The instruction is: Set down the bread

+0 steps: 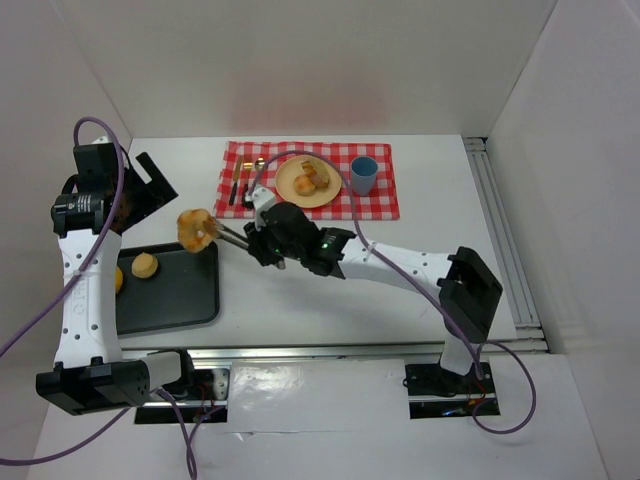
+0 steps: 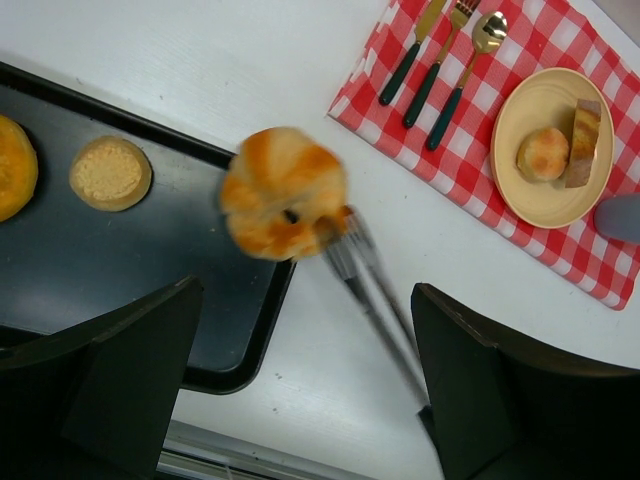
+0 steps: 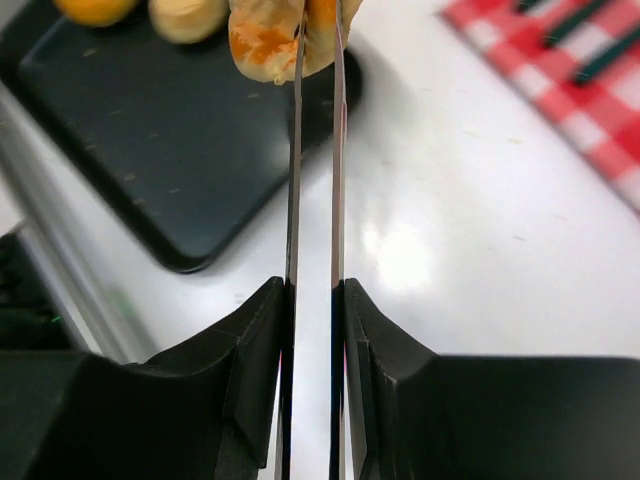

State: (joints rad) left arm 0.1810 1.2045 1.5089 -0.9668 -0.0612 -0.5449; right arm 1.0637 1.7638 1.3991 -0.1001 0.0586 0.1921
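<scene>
Jaws of right gripper (image 3: 312, 300) clench thin metal tongs (image 3: 318, 150) pinching golden ring-shaped bread (image 2: 283, 193); its hole shows in left wrist view, not right.

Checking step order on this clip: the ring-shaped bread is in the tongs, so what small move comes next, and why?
Probably carry it toward the yellow plate: the right end effector, shut on the tongs, holds the ring-shaped bread over the edge of the black tray, and the plate shows bare room.

Lab rig: white enclosure walls (image 1: 330, 60), mock placemat (image 1: 382, 206) setting.
</scene>
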